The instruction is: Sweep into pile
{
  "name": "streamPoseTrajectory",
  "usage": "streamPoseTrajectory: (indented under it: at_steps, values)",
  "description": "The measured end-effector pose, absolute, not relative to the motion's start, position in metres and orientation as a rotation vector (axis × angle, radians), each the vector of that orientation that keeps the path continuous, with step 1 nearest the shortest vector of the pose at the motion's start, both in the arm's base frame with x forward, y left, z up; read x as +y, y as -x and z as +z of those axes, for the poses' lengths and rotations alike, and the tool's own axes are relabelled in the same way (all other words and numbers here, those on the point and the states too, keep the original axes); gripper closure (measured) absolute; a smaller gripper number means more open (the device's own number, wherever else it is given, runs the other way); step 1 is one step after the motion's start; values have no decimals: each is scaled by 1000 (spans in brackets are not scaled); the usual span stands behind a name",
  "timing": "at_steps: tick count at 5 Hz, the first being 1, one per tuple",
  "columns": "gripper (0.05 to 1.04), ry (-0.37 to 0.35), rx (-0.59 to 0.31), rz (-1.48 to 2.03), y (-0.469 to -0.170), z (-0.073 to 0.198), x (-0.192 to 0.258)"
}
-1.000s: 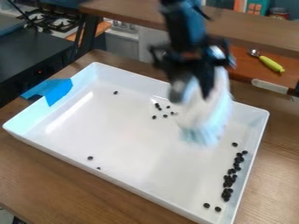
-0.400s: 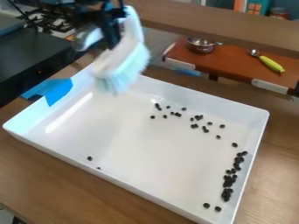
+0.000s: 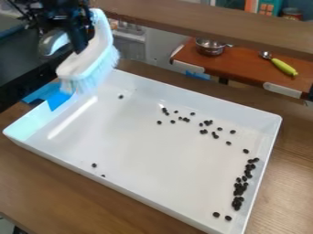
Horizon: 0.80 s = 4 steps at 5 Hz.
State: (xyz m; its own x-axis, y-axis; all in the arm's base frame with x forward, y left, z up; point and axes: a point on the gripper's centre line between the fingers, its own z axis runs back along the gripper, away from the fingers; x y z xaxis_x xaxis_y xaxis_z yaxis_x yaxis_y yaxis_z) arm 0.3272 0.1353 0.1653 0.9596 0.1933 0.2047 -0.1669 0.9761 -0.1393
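Here, the gripper (image 3: 71,42) is clamped on the brush (image 3: 87,57) near the tape (image 3: 58,98); beans (image 3: 238,192) lie scattered in the tray (image 3: 147,146).

Glare (image 3: 72,118) streaks the brightly lit white tray (image 3: 147,155) near the blue tape (image 3: 59,99).

Your arm (image 3: 58,9), 11 o'clock: cut off by top edge. Gripper (image 3: 72,39): dark, merges with arm, grip unreadable to you. Brush (image 3: 89,55) hides tray's (image 3: 183,89) 11-o'clock corner from you, also part of blue tape (image 3: 59,98). Tray's 5-o'clock corner: cut off at bottom. Black beans (image 3: 238,192), near 5 o'clock: overlapping, too small to count.
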Motion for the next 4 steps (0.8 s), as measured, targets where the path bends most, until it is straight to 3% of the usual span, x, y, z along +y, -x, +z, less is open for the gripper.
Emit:
streamPoseTrajectory:
  at_steps: [3, 4]
  values:
    - [597, 32, -210, 214, -339, 136, 166]
    - [597, 2, -164, 243, -340, 115, 174]
